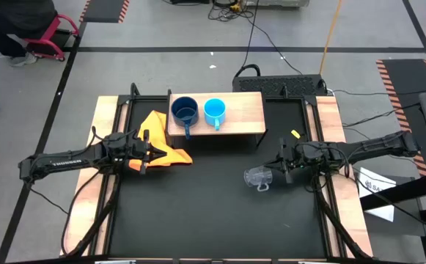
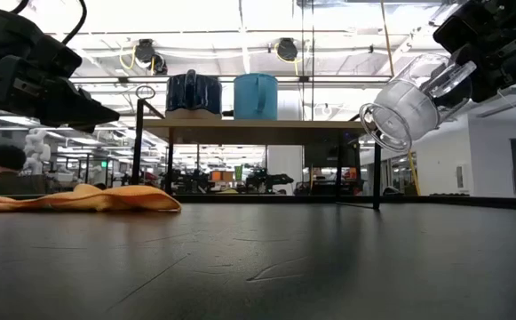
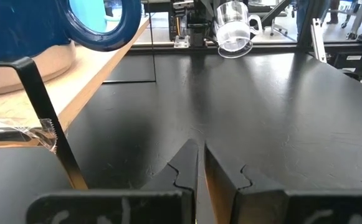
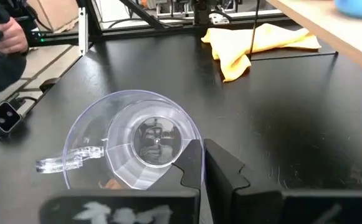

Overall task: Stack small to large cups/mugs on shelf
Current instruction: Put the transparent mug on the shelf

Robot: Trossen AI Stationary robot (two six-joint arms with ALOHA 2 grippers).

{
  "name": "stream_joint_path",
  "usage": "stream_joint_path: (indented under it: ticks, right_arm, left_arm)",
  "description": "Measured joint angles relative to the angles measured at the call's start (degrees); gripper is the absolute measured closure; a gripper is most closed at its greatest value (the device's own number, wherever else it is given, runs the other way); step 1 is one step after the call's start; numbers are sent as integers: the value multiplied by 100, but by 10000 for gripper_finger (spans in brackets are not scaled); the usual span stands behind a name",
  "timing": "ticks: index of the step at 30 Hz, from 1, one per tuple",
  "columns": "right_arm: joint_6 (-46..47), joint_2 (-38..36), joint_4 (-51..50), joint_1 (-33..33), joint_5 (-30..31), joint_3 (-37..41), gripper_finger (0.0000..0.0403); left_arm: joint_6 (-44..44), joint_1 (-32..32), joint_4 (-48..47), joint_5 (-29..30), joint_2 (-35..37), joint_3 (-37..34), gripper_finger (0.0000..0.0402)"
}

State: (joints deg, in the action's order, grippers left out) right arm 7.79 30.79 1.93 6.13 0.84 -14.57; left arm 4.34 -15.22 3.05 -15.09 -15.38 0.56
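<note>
The right gripper (image 1: 280, 167) holds the clear glass cup (image 1: 258, 177) by its rim, jaws shut on it, lifted and tilted above the table (image 1: 198, 220). The dark blue mug (image 1: 185, 112) and light blue mug (image 1: 215, 111) stand side by side on the shelf (image 1: 245, 110). The left gripper (image 1: 154, 152), jaws nearly closed and empty, hovers over the yellow-orange cloth (image 1: 170, 152).
</note>
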Motion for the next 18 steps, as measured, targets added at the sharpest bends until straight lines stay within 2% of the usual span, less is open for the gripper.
stream_joint_path:
  ticks: [8, 13, 18]
  right_arm:
    - [-249, 0, 434, -2, -7, 54, 403]
    - [-344, -2, 1421, -2, -96, 646, 403]
    - [-605, -2, 1767, -5, 81, 918, 403]
  left_arm:
    - [-40, 0, 6, 0, 1, 0, 371]
    - [4, 1, 6, 0, 0, 0, 371]
    - [166, 0, 21, 0, 0, 0, 371]
